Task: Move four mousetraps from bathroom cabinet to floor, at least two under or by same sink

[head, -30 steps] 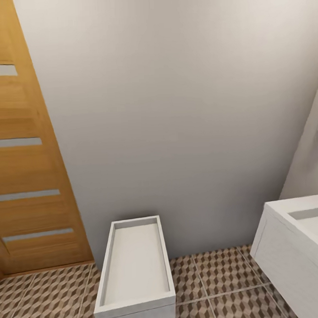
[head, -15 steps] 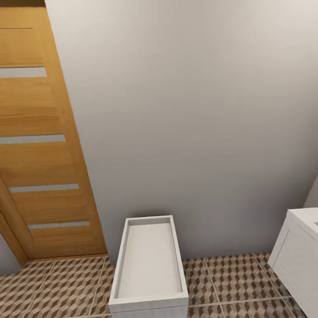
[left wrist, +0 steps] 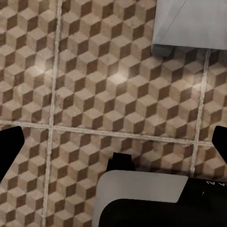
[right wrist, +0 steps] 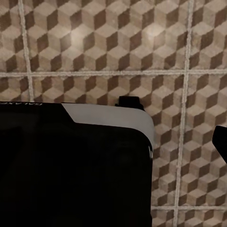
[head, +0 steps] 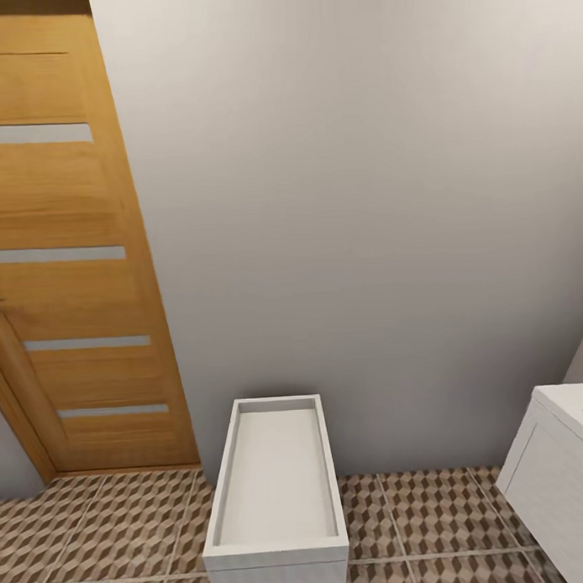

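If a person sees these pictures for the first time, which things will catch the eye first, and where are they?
The eye goes first to the wooden door with pale stripes at the left of the head view, beside a large bare grey wall. Below stands an open white box against that wall, and a white sink shows at the right edge. The cube-patterned floor lies beneath both wrist cameras.

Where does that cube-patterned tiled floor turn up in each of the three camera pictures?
Head view: the bathroom floor runs along the bottom, around the white open box.
Left wrist view: the floor spreads across most of the picture.
Right wrist view: it covers the top and one side.
Shared landmark: the pale grout lines.
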Tool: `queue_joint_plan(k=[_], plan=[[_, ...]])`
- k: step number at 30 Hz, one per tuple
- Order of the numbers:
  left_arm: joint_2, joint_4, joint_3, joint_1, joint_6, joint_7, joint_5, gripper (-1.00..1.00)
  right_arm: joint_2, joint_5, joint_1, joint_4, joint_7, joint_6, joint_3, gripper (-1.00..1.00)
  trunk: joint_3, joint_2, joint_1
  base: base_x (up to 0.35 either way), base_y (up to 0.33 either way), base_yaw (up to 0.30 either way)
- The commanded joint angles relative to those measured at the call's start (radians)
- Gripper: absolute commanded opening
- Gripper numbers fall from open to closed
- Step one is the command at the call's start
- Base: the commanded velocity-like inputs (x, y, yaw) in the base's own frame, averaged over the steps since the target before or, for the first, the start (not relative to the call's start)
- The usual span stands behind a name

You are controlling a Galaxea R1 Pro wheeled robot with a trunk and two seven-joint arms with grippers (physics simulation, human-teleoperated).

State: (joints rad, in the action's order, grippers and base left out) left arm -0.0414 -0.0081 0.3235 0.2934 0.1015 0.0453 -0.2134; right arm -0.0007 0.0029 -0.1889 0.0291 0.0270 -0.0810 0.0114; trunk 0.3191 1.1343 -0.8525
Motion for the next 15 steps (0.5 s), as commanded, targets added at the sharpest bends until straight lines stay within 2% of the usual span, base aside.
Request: queue_joint_plan(k=[1, 15], plan=[[0.000, 0.002, 0.007, 0.001, 0.004, 0.004, -0.011, 1.00, 0.000, 0.000, -0.001, 0.003, 0.002, -0.007, 0.001, 1.00, 0.001, 0.001, 0.000, 0.000, 0.000, 0.156], [0.000, 0.002, 0.007, 0.001, 0.004, 0.004, -0.011, 1.00, -0.002, -0.001, -0.001, 0.003, 0.000, -0.009, 0.001, 1.00, 0.001, 0.001, 0.000, 0.000, 0.000, 0.240]])
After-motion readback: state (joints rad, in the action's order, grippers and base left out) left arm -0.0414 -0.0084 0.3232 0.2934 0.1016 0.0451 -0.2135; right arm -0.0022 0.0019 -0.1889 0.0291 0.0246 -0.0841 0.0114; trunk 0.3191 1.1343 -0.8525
